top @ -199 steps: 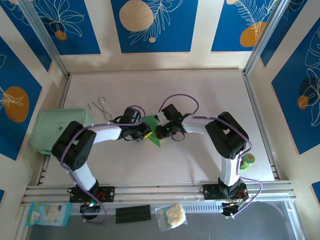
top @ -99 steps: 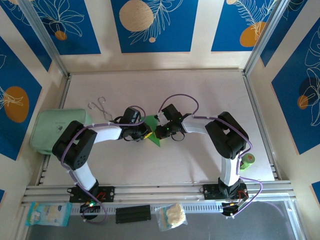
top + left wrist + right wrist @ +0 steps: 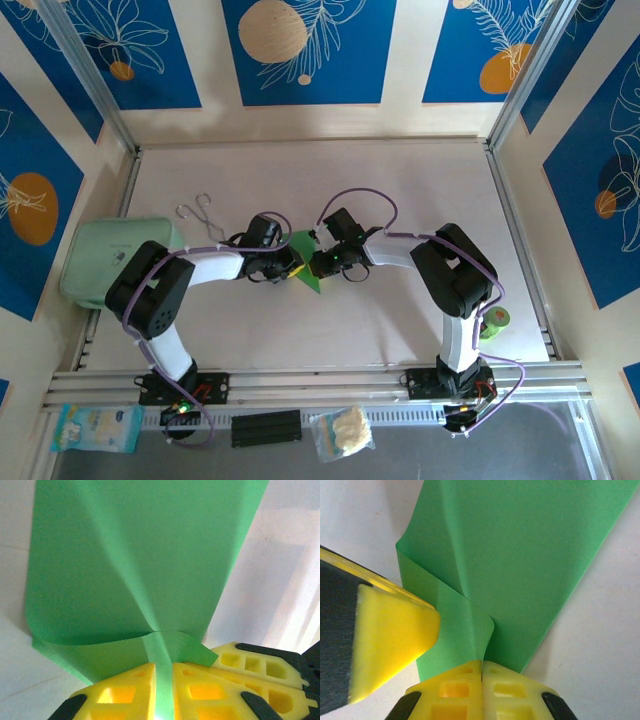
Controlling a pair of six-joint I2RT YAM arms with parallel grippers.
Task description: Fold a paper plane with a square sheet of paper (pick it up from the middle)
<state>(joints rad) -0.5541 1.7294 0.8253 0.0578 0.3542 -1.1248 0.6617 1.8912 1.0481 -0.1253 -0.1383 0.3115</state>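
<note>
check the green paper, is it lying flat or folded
Partly folded: the square sheet of paper shows a ridge and a doubled-over flap, pinched by the right gripper.

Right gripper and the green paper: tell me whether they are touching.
Touching. In the right wrist view the right gripper is pinched shut on a raised fold of the square sheet of paper.

Paper (image 3: 140,560): plain bright green, unmarked. Left fingers (image 3: 125,697) and right fingers (image 3: 452,692): yellow with black trim. Arms (image 3: 215,265): white links, black joints. Cables (image 3: 360,191): purple. Table (image 3: 400,180): off-white. Pouch (image 3: 100,255): pale mint green. Roll (image 3: 495,320): green. Walls (image 3: 330,70): cream, with blue panels carrying white leaf outlines and orange or cream discs.
</note>
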